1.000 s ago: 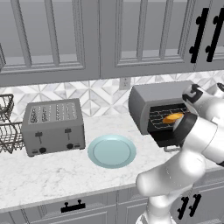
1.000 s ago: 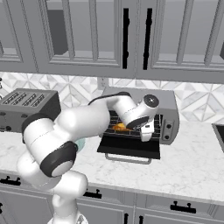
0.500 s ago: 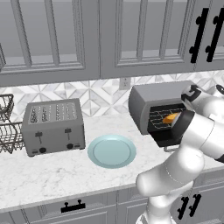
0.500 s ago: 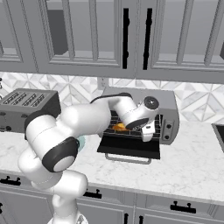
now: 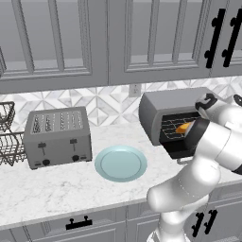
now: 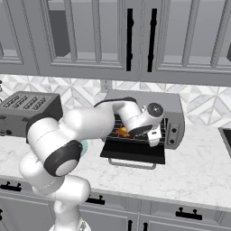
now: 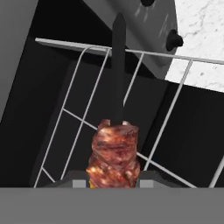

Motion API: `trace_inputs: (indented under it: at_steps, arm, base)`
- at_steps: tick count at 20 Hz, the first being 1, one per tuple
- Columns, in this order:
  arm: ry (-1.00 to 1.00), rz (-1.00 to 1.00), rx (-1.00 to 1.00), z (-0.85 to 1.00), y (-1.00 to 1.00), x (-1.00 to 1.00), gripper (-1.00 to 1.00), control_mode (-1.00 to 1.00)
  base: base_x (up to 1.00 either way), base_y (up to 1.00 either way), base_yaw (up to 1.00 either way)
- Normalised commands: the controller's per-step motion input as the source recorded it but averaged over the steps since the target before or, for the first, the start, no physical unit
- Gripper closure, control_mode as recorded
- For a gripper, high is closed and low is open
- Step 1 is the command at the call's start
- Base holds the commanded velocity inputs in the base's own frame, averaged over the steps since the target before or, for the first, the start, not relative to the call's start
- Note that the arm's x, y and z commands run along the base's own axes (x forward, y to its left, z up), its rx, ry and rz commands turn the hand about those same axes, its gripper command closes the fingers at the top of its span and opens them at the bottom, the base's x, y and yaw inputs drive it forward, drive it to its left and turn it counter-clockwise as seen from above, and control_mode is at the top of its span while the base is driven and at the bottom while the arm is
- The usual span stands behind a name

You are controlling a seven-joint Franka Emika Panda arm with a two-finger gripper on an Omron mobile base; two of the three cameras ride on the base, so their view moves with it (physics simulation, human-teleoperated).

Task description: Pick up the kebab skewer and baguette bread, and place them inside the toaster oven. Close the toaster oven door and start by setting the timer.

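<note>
Hand (image 7: pixel 113 181) pinched nearly shut on kebab skewer (image 7: pixel 114 153), meat chunks wedged btwn the two tips, dark stick running straight out ahead along hand axis. Skewer long axis points sideways toward toaster oven's knob side, across wire rack (image 7: pixel 87 127); stick tip reaches well past rack's far bar in hand view. Skewer over rack; can't tell if touching the wires or just above.

Baguette bread (image 5: pixel 183 127) already inside on rack, orange end visible past hand; in right base view an orange bit (image 6: pixel 122 131) just beside the wrist on the plate side. Likely step: lower + release skewer beside loaf.

Toaster oven door (image 6: pixel 132 151) dropped flat toward worktop front edge, bar handle (image 6: pixel 131 165) outermost. Room: cavity walls close on both sides, oven roof close above wrist; retreat path prob. straight back over open door. Knobs (image 6: pixel 171 131) on oven's side panel toward the worktop's sink end, clear of arm.

Plate (image 5: pixel 120 163) mid worktop, near the four-slot toaster (image 5: pixel 58 137), well apart from hand.
</note>
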Motion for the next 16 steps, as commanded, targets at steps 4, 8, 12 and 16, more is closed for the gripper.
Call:
trace_inputs:
  at_steps: [4,8,12,16]
  arm:
    - [0.0,0.0,0.0,-0.11,0.0,0.27,1.0,-1.0]
    - [0.0,0.0,0.0,-0.07,0.0,0.29,-1.0,-1.0]
    - [0.01,0.0,0.0,-0.03,0.0,0.18,-1.0,-1.0]
    - [0.01,0.0,0.0,0.0,0.0,0.0,-1.0,-1.0]
  base:
    - [0.0,0.0,0.0]
    - [0.0,0.0,0.0]
    - [0.0,0.0,0.0]
    - [0.0,0.0,0.0]
